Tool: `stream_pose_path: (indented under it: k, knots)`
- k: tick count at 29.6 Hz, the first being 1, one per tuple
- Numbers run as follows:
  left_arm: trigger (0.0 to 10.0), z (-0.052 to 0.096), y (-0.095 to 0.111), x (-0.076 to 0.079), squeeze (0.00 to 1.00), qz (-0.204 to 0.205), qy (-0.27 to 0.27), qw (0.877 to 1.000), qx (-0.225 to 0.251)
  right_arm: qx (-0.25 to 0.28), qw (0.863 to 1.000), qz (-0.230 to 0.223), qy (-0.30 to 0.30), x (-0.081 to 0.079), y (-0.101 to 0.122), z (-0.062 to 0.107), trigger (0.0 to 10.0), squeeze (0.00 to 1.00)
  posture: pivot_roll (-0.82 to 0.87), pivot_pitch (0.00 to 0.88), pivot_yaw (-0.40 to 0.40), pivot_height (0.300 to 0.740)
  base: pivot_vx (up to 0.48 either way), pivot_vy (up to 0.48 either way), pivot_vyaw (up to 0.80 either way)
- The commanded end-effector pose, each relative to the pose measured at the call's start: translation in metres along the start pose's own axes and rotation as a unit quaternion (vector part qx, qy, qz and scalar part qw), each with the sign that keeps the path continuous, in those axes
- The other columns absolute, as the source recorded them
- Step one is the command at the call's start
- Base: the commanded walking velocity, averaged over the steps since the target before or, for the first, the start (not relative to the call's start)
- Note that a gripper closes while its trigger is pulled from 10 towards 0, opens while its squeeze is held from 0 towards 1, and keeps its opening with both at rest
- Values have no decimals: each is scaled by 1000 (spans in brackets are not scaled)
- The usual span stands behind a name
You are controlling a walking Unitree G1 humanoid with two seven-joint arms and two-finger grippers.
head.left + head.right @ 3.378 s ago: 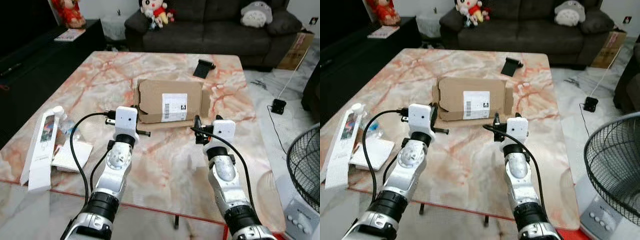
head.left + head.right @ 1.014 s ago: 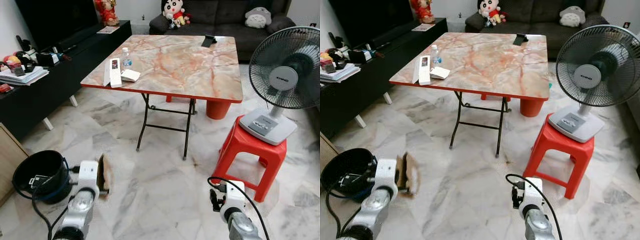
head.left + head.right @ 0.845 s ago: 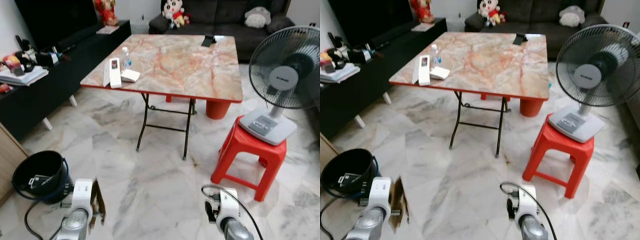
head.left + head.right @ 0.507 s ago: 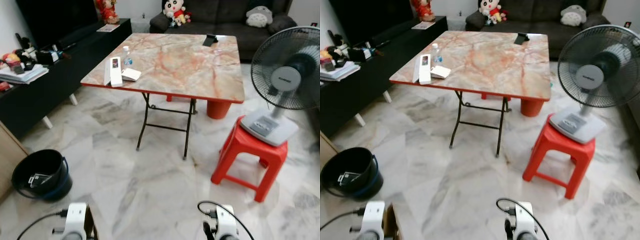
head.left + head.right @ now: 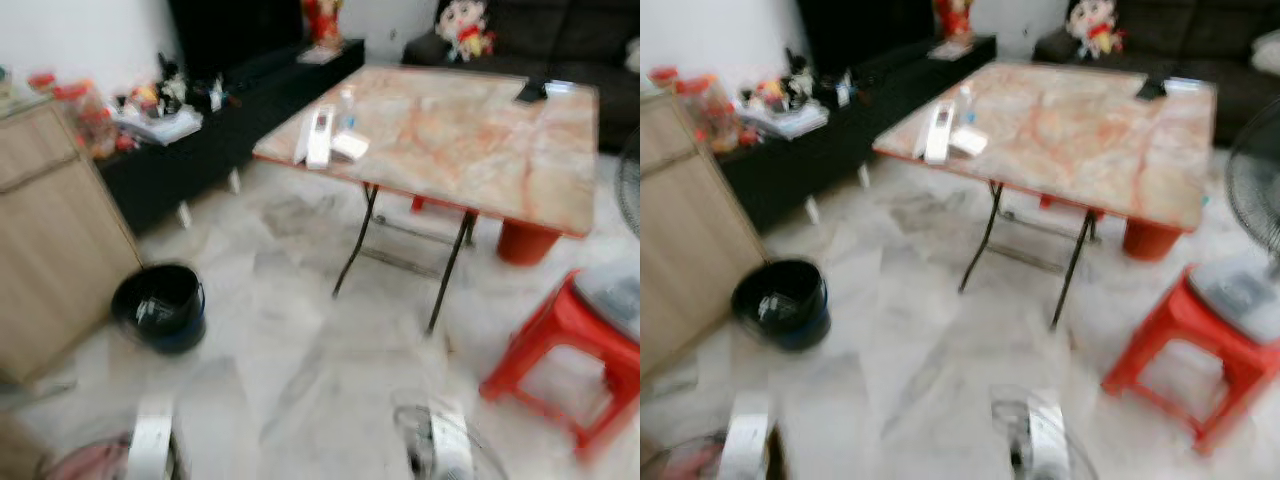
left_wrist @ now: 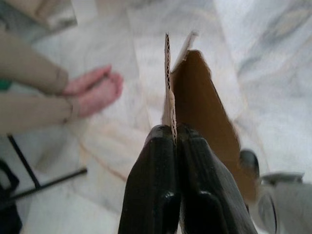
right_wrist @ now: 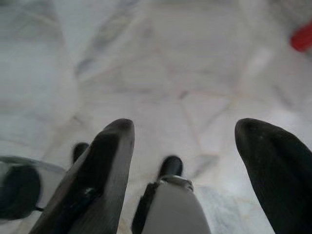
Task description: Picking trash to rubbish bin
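Note:
My left gripper (image 6: 173, 132) is shut on the edge of a brown cardboard box (image 6: 202, 97), which stands on edge above the marble floor. The black rubbish bin (image 5: 160, 305) sits on the floor ahead to the left, beside a wooden cabinet (image 5: 50, 250), with some trash inside. My right gripper (image 7: 185, 131) hangs open over bare floor, with nothing between its fingers (image 7: 113, 146). The white wrist blocks of my left arm (image 5: 150, 448) and right arm (image 5: 447, 450) peek in at the bottom of the blurred eye views.
A marble-topped folding table (image 5: 470, 140) stands ahead to the right, with a white box and a bottle on it. A red stool (image 5: 570, 340) is at the right. A person's bare feet (image 6: 95, 92) are on the floor near the cardboard. Open floor lies between me and the bin.
The camera has swung left, so the bin and cabinet sit closer to the middle and the picture is blurred. The left gripper still holds the cardboard.

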State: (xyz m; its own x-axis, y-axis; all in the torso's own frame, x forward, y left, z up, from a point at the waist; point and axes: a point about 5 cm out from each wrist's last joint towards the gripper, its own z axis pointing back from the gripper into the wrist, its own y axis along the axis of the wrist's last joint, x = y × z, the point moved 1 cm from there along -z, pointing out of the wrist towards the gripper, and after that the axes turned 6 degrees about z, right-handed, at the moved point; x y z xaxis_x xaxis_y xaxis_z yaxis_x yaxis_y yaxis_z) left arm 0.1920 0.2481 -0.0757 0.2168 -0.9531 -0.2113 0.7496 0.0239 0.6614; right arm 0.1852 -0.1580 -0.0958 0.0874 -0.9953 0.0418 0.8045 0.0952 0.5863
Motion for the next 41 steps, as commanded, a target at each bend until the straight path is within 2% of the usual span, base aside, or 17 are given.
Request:
stream_pose_path:
  k: [1, 10, 16, 21, 31, 34, 41]
  knots:
    - [10000, 0, 0, 1, 0, -7, -1, 1000, -1, 6, 1000, 5, -7, 6, 5, -1, 10000, 0, -56, 0, 34, 740, 0, 0, 800]
    - [10000, 1, -4, 0, 0, -8, 4, 1000, -7, 6, 1000, 6, -8, 6, 5, -1, 10000, 0, -56, 0, 31, 740, 0, 0, 773]
    - [10000, 1, -5, -2, 0, -10, 10, 1000, -9, 5, 1000, 7, -10, 6, 5, -1, 10000, 0, -55, 0, 29, 740, 84, 0, 76]
    - [10000, 1, -8, -5, 0, -9, 20, 1000, -14, 15, 1000, -10, -10, 5, 7, -1, 10000, 0, -50, 0, 26, 740, 412, 0, 0]
    - [10000, 2, -9, -4, 0, -7, 23, 1000, -16, 15, 1000, 5, -6, 4, 7, -1, 10000, 0, -46, 0, 21, 740, 419, 0, 0]
    - [10000, 2, -9, -4, 0, -7, 23, 1000, -15, 13, 1000, 14, -5, 4, 6, -1, 10000, 0, -45, 3, 20, 740, 417, 0, 694]
    - [10000, 2, -9, -4, 0, -6, 23, 1000, -17, 15, 1000, 7, -5, 3, 7, -1, 10000, 0, -43, 5, 20, 740, 416, 0, 250]
